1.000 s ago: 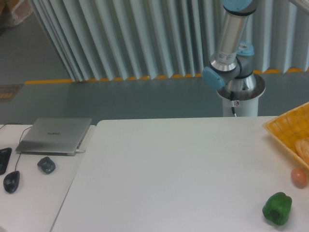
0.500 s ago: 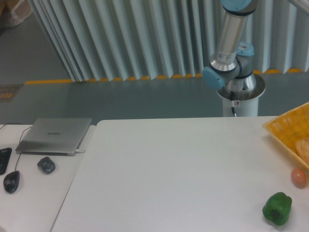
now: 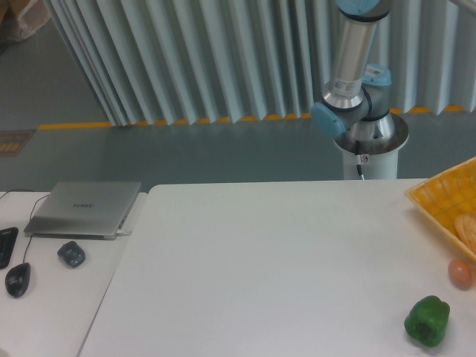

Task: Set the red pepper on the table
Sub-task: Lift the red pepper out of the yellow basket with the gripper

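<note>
At nine o'clock, on a separate side surface, lie a closed laptop (image 3: 83,209), a small dark grey object (image 3: 71,253) and a black mouse (image 3: 18,279) with its cable; the edge of something black shows at the frame's far left. The white desk (image 3: 260,268) fills the middle and lower part of the view. At about one o'clock, behind the desk's far edge, the arm (image 3: 355,71) rises from its round pedestal base and runs out of the top of the frame — the hand is out of view, so whether it is clenched or released cannot be told. At three o'clock a yellow basket (image 3: 442,204) juts in from the right edge, with something pale inside. Below it, at about four o'clock, a small orange fruit (image 3: 460,273) sits on the desk, and a green pepper (image 3: 427,320) lies just beneath it. The red pepper is nowhere visible — not on the desk.
</note>
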Controlling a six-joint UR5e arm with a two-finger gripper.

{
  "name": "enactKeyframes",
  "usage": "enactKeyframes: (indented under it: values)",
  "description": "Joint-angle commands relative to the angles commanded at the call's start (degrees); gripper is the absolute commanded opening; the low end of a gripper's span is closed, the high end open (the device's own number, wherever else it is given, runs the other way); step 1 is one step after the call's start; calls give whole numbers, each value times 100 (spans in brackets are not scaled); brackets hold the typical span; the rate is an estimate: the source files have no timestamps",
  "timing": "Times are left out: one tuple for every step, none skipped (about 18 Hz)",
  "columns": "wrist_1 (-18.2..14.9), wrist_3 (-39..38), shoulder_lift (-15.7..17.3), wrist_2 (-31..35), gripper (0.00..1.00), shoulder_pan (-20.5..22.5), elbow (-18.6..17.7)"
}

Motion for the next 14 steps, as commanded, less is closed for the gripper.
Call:
enactKeyframes:
  values:
    - [-132, -52, 44, -44, 34, -131, 44]
    - [-272, -53, 114, -97, 34, -246, 96]
    - [-448, -62, 184, -262, 34, -308, 167]
    - [-563, -70, 202, -516, 34, -343, 202]
    - [-642, -175, 237, -841, 34, -370, 211]
    - [-660, -333, 263, -1114, 34, -379, 220]
    - [-661, -465, 264, -1230, 34, -396, 229]
    - [-652, -623, 264, -1266, 34, -527, 307]
    - [-652, -903, 264, -1292, 34, -711, 377]
    - [-626, -1193, 264, -1388, 34, -852, 422]
    - [-617, -1535, 238, -1537, 34, -975, 483]
    - [-564, -2026, 211, -1730, 34, -1150, 510]
    - [-381, -2283, 202, -1758, 34, -1291, 501]
    - [-214, -2468, 194, -1758, 34, -1423, 493]
